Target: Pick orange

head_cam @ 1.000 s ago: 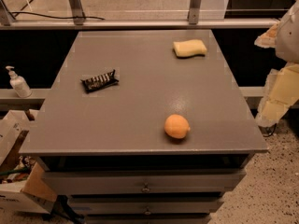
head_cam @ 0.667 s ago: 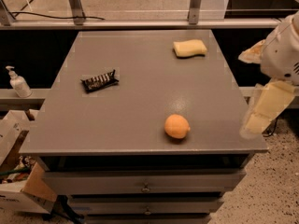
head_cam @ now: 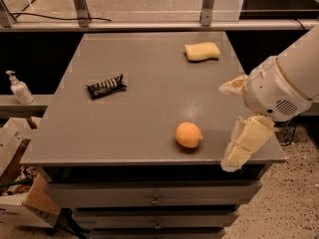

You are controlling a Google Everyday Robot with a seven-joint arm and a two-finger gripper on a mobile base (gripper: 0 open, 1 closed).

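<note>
The orange (head_cam: 188,134) is a small round fruit with a nub pointing right. It lies on the grey table (head_cam: 149,108) near the front edge, right of centre. My gripper (head_cam: 237,117) comes in from the right on a white arm and hovers over the table's front right corner, a short way right of the orange. Its two cream fingers (head_cam: 245,142) stand wide apart, open and empty. It does not touch the orange.
A pale yellow sponge (head_cam: 202,51) lies at the back right. A dark snack bar (head_cam: 105,86) lies left of centre. A soap bottle (head_cam: 19,88) stands on a ledge at the left. Cardboard boxes (head_cam: 20,193) sit on the floor, lower left.
My arm and gripper have moved left and down from the right edge of the view to over the table's front right corner, closer to the orange. The objects have not moved.
</note>
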